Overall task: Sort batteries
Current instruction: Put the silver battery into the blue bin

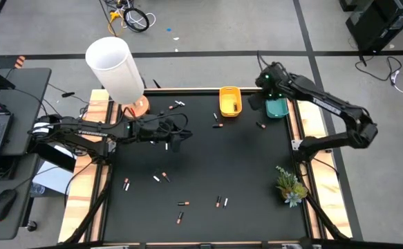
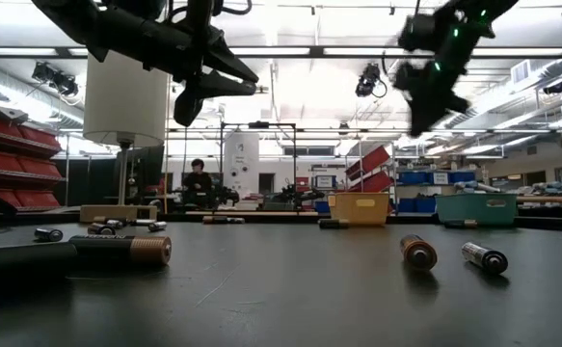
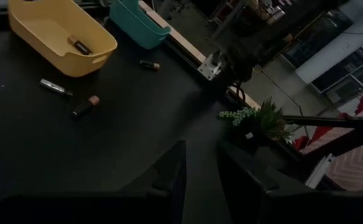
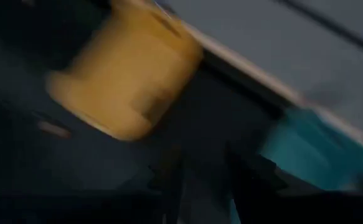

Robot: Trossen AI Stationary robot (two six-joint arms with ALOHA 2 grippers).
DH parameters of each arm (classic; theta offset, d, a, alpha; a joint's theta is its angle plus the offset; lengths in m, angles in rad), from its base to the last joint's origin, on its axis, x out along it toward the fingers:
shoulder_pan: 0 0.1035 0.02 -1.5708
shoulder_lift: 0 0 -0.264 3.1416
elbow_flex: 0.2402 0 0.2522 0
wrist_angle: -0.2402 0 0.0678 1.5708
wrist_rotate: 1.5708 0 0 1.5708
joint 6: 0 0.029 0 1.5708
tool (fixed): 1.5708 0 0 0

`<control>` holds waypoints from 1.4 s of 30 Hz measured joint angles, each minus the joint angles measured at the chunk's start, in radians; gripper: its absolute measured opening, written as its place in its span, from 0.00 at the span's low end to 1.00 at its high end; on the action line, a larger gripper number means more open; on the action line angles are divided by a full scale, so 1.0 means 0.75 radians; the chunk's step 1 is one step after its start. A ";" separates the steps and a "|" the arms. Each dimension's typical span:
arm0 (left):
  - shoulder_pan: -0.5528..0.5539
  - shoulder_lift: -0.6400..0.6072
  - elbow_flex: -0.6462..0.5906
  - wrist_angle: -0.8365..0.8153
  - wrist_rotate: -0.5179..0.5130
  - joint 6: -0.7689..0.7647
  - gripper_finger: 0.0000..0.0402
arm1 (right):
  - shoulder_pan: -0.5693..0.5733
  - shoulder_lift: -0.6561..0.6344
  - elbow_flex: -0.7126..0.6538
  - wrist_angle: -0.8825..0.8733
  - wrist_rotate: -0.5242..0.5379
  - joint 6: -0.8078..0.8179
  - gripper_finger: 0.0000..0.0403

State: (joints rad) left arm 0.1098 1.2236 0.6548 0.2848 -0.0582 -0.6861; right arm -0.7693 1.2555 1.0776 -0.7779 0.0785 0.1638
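Down at tabletop (image 1: 208,166) level, the low view puts three batteries right up front: a long dark one with a copper end (image 2: 117,252) lying broadside, long axis across the picture, and another pair to the right, a copper-tipped cell (image 2: 418,252) pointing almost at the camera and a silver one (image 2: 483,256) angled beside it. From above, that near edge shows more loose batteries (image 1: 221,201) scattered apart, lying flat at all sorts of angles, two of them side by side near the middle. Moving in, the left gripper (image 1: 175,140) hangs over the left half of the tabletop, well above the surface in the low view, its jaws a narrow gap apart with nothing between them in its own wrist view. That wrist view gives what the overhead can't: one battery lying flat inside the yellow tray (image 3: 63,31), a slim silver cell (image 3: 56,87) and a copper-ended one (image 3: 84,106) just outside it, and another (image 3: 149,65) near the teal tray (image 3: 137,25). Farther back, the right gripper (image 1: 265,86) hovers between the yellow tray and the teal tray at the far edge; its wrist picture is smeared, jaws apart with a gap, nothing seen in them. Beyond, a white lamp (image 1: 115,69) at far left, a small plant (image 1: 289,184) at the right edge, and a person (image 2: 199,183) seated across the room.
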 joint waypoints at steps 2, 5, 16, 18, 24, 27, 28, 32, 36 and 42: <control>0.024 0.000 0.000 -0.001 0.006 -0.004 0.25 | 0.060 -0.034 0.000 0.170 -0.135 -0.010 0.31; 0.059 0.000 0.014 0.001 0.038 -0.002 0.25 | 0.150 -0.045 0.000 0.404 -0.288 0.025 0.30; 0.149 -0.001 0.040 0.014 0.046 -0.095 0.25 | 0.472 0.110 -0.001 0.688 -0.342 0.228 0.24; 0.155 -0.001 0.092 -0.055 0.080 -0.095 0.24 | 0.532 0.127 -0.001 0.690 -0.342 0.195 0.24; 0.122 -0.060 0.359 -0.498 0.014 0.123 0.20 | 0.679 0.135 -0.001 0.697 -0.330 0.129 0.25; 0.109 -0.072 0.509 -0.806 -0.061 0.250 0.20 | 0.728 0.135 -0.001 0.671 -0.331 0.072 0.26; 0.106 -0.073 0.551 -0.894 -0.076 0.278 0.20 | 0.738 0.135 -0.001 0.662 -0.331 0.062 0.26; 0.096 -0.075 0.634 -1.078 -0.085 0.331 0.19 | 0.751 0.131 -0.043 0.696 -0.306 0.103 0.27; 0.081 -0.073 0.630 -1.134 -0.091 0.384 0.19 | 0.751 0.130 -0.085 0.789 -0.306 0.165 0.26; 0.000 -0.074 0.530 -1.149 -0.098 0.548 0.19 | 0.756 0.131 -0.164 0.931 -0.304 0.220 0.26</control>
State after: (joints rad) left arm 0.1096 1.1683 1.0521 -0.5773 -0.1318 -0.2748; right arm -0.2020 1.3537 0.9548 -0.0800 -0.1495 0.3290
